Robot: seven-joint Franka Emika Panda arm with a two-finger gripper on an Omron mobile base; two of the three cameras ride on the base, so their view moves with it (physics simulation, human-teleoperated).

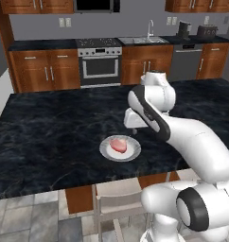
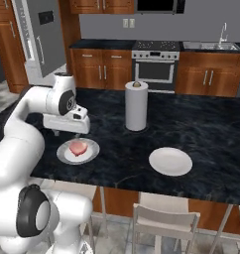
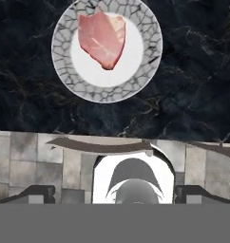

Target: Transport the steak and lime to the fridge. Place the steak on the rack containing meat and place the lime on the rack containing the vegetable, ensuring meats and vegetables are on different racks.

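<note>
A: Nearest the cameras, what occupies the front of the scene?

B: Pale chairs [image 2: 164, 218] tucked under the near edge of a dark marbled island counter [image 1: 50, 127], with a grey tiled floor below.

A: And on the counter itself?

B: The steak [image 1: 118, 144], a pink-red lump with paler patches, lies on a round plate [image 1: 107, 152] with a grey crackle-patterned rim, close to the counter's near edge. From the hand camera the steak [image 3: 102, 38] sits slightly off the plate's centre, toward the upper rim.

A: Where is the gripper relative to it?

B: The gripper [image 2: 67, 133] hangs just above the counter, beside and slightly behind the plate as seen from the right base camera; it is not touching the steak. In the hand view its two dark fingertips [image 3: 36, 193] stand far apart at the bottom corners, with nothing between them.

A: What else rests on the island?

B: A second, plain white plate [image 2: 170, 161] lies to the right of the steak's plate, well apart from it. Behind and between the two stands an upright paper towel roll [image 2: 136, 106].

A: And farther back?

B: Against the far wall, brown wood cabinets [image 1: 45, 71] flank a stainless oven [image 1: 100, 65] under a dark countertop; a sink with a faucet [image 1: 149, 29] lies to its right, then a dishwasher [image 1: 185, 61]. In the right base view a tall grey panel with a bar handle [image 2: 40, 39] stands at far left; what it belongs to cannot be told.
</note>
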